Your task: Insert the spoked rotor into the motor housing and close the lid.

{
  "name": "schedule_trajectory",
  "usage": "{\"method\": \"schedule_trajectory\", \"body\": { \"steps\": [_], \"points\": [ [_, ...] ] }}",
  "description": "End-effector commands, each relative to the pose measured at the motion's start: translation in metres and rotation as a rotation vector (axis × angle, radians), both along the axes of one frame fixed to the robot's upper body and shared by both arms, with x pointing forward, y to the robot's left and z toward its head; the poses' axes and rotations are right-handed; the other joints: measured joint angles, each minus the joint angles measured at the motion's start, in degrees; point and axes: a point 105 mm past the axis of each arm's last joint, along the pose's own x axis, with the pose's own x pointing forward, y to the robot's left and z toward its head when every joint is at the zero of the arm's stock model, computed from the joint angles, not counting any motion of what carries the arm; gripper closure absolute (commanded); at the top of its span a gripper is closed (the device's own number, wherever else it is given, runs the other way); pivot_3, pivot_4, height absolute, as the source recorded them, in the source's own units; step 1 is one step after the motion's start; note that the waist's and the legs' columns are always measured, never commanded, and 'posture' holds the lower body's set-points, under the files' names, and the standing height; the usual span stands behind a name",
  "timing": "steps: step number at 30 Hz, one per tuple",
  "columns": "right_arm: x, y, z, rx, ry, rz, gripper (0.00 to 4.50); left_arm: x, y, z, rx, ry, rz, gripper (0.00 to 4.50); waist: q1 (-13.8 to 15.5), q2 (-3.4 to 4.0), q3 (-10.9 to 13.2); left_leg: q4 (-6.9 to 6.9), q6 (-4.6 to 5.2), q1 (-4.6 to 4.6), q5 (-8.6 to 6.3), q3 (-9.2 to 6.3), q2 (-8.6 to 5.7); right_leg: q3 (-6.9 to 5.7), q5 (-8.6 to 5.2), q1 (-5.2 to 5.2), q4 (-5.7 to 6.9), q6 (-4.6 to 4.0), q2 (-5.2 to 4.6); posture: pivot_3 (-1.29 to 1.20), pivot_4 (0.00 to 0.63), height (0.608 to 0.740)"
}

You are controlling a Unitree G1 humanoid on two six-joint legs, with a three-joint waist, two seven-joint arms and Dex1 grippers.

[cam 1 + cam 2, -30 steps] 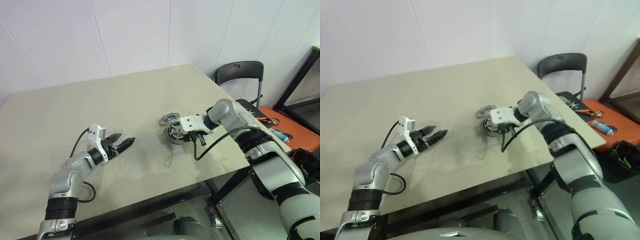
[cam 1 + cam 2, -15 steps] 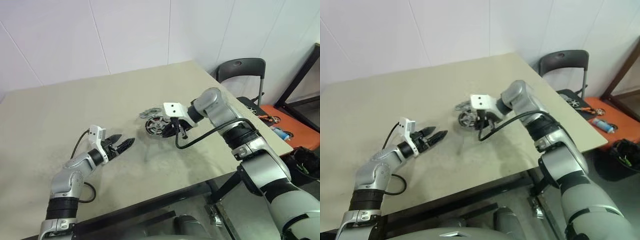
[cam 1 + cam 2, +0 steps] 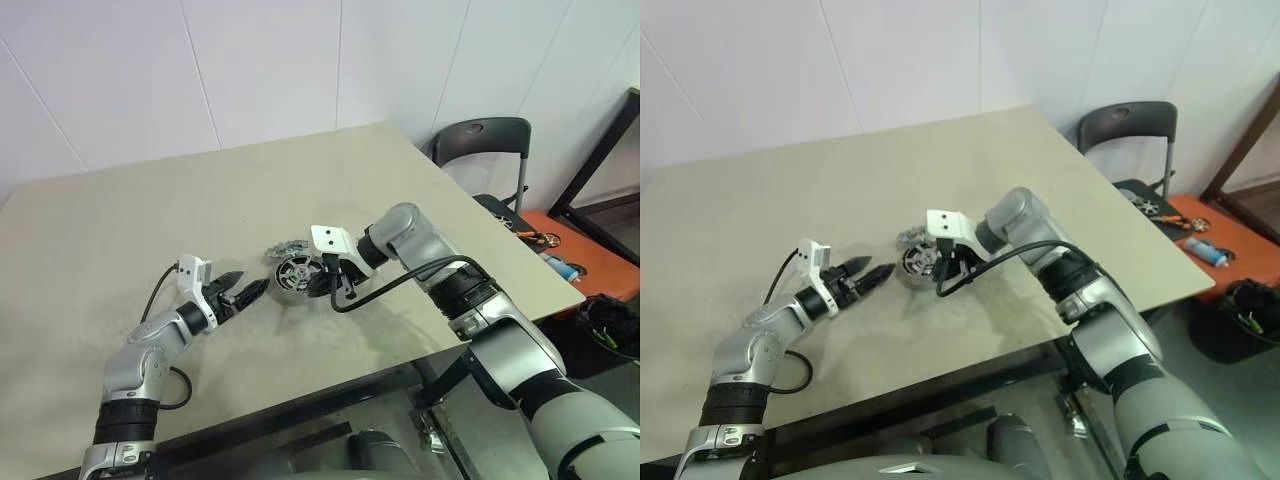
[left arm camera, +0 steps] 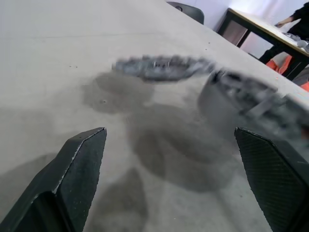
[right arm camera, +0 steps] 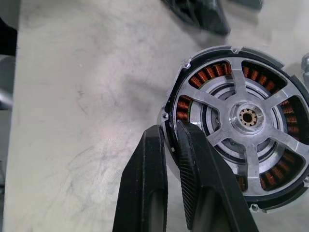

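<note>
White wall panels back a beige table, and your landmark is the motor housing near its middle. Your right gripper pinches that housing's rim, fingers pressed together on it. The spoked rotor is held up off the table just behind the housing, touching or nearly so. Your left gripper, fingers spread and empty, sits just left of the housing and looks nearer to it than to the rotor.
</note>
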Motion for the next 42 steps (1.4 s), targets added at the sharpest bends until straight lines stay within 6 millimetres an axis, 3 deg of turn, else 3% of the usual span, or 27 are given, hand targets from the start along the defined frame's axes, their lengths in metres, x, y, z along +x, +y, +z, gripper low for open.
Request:
{"method": "schedule_trajectory", "body": {
  "steps": [1,8,17,26,31,38,42],
  "points": [
    [-0.005,0.011,0.01,0.019,-0.061,0.063,4.43,0.004,0.008,0.008,0.002,-0.043,0.014,0.0,0.0,0.0,0.0,0.0,0.0,0.0,0.0,0.0,0.0,0.0,0.0,0.0,0.0,0.0,0.0,0.0,0.0,0.74],
    [-0.019,0.0,-0.004,-0.034,-0.025,0.117,4.43,0.009,0.011,0.005,0.004,-0.049,0.015,0.0,0.05,-0.01,-0.01,0.01,0.0,0.0,0.0,0.01,-0.01,-0.01,0.0,0.0,0.0,0.0,0.0,0.0,0.0,0.74],
    [-0.026,0.004,-0.009,-0.032,-0.013,0.123,4.43,0.008,0.012,0.001,0.0,-0.046,0.016,0.0,0.06,-0.03,-0.02,0.01,-0.01,0.06,0.01,0.01,0.0,-0.01,0.0,0.04,0.04,0.0,0.0,0.0,0.0,0.74],
    [-0.007,0.011,-0.013,-0.003,-0.127,0.056,4.43,0.009,0.012,0.002,0.008,-0.052,0.013,0.0,-0.1,-0.05,-0.03,0.02,-0.05,0.13,0.03,0.03,0.01,0.0,0.01,0.08,0.12,-0.02,0.01,0.0,0.0,0.74],
    [-0.005,0.011,-0.021,-0.022,-0.134,0.04,2.78,0.008,0.012,0.003,0.01,-0.053,0.01,0.0,0.01,-0.06,-0.04,0.02,-0.05,0.28,0.04,0.03,0.01,0.0,0.05,0.2,0.26,-0.08,0.02,0.0,0.0,0.74],
    [-0.02,0.007,0.0,0.02,-0.045,0.09,2.78,0.008,0.009,0.004,0.008,-0.052,0.004,0.0,0.05,-0.08,-0.05,0.07,0.02,0.35,0.0,0.01,0.01,0.0,0.05,0.24,0.39,-0.09,0.02,0.0,0.0,0.74],
    [-0.03,0.015,0.047,0.174,0.094,0.077,2.78,0.009,0.007,0.004,0.006,-0.052,-0.002,0.0,-0.06,-0.08,-0.05,0.08,0.02,0.34,0.0,0.01,0.01,0.0,0.05,0.21,0.42,-0.09,0.02,0.0,0.0,0.74]
  ]
}}
